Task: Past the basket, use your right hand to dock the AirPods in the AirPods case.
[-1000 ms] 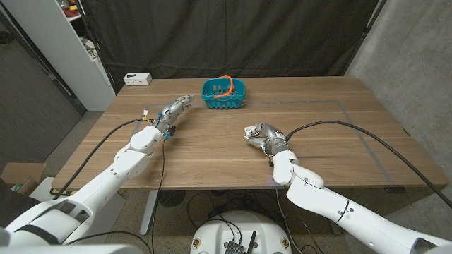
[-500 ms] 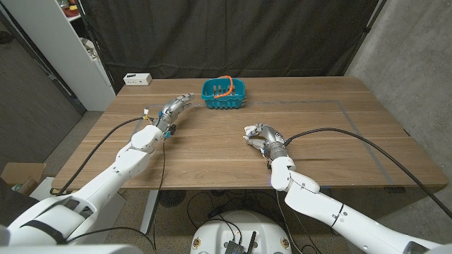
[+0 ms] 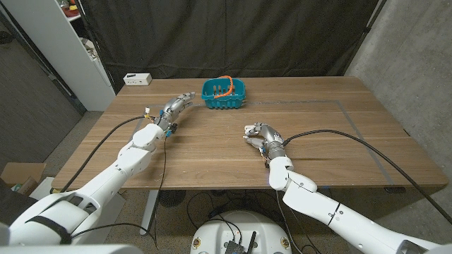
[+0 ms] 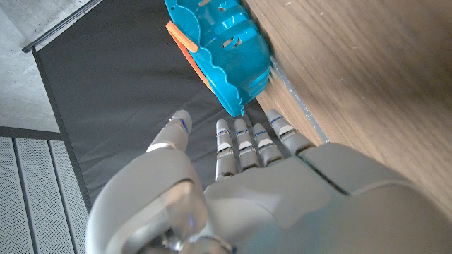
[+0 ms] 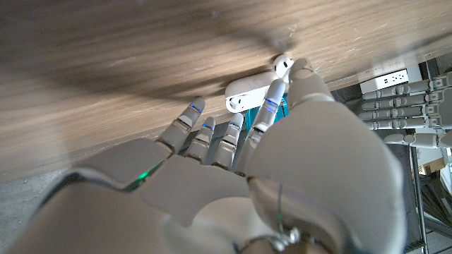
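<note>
On the near half of the wooden surface (image 3: 332, 134), the right robot hand (image 3: 263, 135) hovers low over the boards with its fingers curled, thumb and a fingertip pinching a white AirPod (image 5: 283, 63) just above the open white AirPods case (image 5: 247, 94), which sits on the wood under the fingers; in the head view the case shows as a small white shape (image 3: 249, 131) at the fingertips, too small to read further. Compared with the frame a second earlier, the right forearm has swung slightly toward the robot's left while that hand stays in the same spot, and the basket has not moved, but the left arm has shifted slightly. Farther back on the robot's left, the left robot hand (image 3: 173, 111) stands with fingers stretched out and apart, holding nothing, its tips near but not touching the teal basket (image 3: 223, 94) with an orange handle. A faint taped outline crosses the boards on the robot's right. On the far left corner stands a white power strip (image 3: 138, 79), and beyond the table a black curtain.
</note>
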